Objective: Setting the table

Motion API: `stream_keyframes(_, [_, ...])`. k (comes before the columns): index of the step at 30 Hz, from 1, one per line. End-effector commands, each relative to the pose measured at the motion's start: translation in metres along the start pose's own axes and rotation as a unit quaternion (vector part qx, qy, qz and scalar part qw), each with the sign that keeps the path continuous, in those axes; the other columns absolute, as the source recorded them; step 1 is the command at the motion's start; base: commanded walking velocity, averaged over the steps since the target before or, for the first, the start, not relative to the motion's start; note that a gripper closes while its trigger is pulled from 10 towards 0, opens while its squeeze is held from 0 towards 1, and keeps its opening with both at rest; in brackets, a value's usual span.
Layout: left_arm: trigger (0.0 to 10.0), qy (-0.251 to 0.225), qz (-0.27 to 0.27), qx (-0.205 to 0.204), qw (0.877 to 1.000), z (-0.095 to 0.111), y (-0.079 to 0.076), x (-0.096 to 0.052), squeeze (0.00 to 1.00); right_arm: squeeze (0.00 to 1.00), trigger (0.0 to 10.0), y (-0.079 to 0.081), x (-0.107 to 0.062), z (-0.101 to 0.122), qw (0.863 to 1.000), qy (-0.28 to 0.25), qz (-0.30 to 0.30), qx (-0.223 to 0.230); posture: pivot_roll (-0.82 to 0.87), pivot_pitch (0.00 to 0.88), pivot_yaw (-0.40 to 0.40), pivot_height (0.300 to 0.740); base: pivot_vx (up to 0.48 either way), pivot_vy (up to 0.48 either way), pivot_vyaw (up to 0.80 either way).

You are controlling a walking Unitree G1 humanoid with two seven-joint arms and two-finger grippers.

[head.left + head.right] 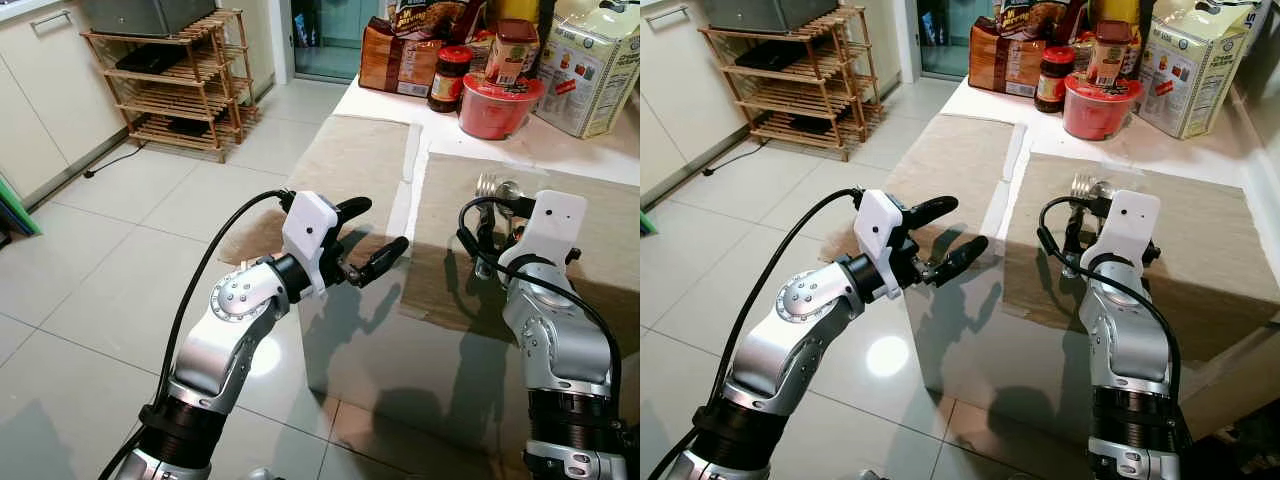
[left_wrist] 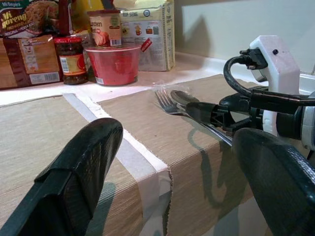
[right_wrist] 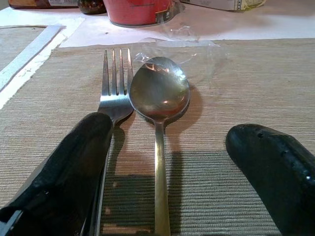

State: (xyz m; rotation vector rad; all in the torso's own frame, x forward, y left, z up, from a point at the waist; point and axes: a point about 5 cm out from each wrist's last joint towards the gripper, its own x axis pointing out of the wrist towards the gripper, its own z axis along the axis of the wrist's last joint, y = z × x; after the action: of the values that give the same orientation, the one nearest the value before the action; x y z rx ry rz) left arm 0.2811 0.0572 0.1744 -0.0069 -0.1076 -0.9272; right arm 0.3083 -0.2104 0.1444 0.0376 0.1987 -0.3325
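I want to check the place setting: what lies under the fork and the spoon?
The fork and spoon lie side by side on a beige placemat. The right tool hovers open over their handles. What is beneath the placemat is covered.

"Mi goreng" read on dark printed noodle packet point(image 2: 29, 17) at back of bench point(image 2: 206, 64). Partial word ending "men" made out on label of small cylindrical cup point(image 2: 105, 28) standing on red plastic bowl point(image 2: 114, 64). Print on cream carton point(image 2: 150, 34) too small to be read.
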Motion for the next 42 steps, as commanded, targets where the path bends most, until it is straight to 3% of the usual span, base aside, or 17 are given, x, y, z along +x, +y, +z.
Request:
stream_keyframes(1, [10.0,0.003,0.003,0.003,1.000,0.001,0.004,0.001,0.00,0.00,8.9,-0.008,-0.001,-0.028,0.997,0.068,-0.022,-0.007,-0.01,0.000,0.060,0.740,0.000,0.000,0.00])
stream_keyframes(2, [10.0,0.003,0.003,0.002,1.000,0.002,0.004,0.001,0.00,0.00,0.0,-0.009,-0.001,-0.028,0.997,0.067,-0.022,-0.005,-0.01,0.000,0.060,0.740,0.000,0.000,0.00])
stream_keyframes(29, [10.0,0.006,-0.002,0.003,1.000,0.003,0.004,0.004,0.00,0.00,0.0,-0.011,-0.002,-0.028,0.997,0.072,-0.023,0.013,-0.01,0.000,0.069,0.740,0.000,0.000,0.00])
stream_keyframes(36, [10.0,0.005,-0.004,0.000,1.000,0.003,0.002,0.005,0.00,0.00,0.0,-0.013,-0.002,-0.021,0.999,0.044,-0.022,0.011,-0.02,0.000,0.073,0.740,0.000,0.000,0.00])
stream_keyframes(42, [10.0,0.004,-0.004,-0.002,1.000,0.003,0.002,0.006,0.00,0.00,0.0,-0.013,-0.002,-0.003,1.000,-0.015,-0.022,0.006,-0.02,0.000,0.077,0.740,0.000,0.000,0.00])
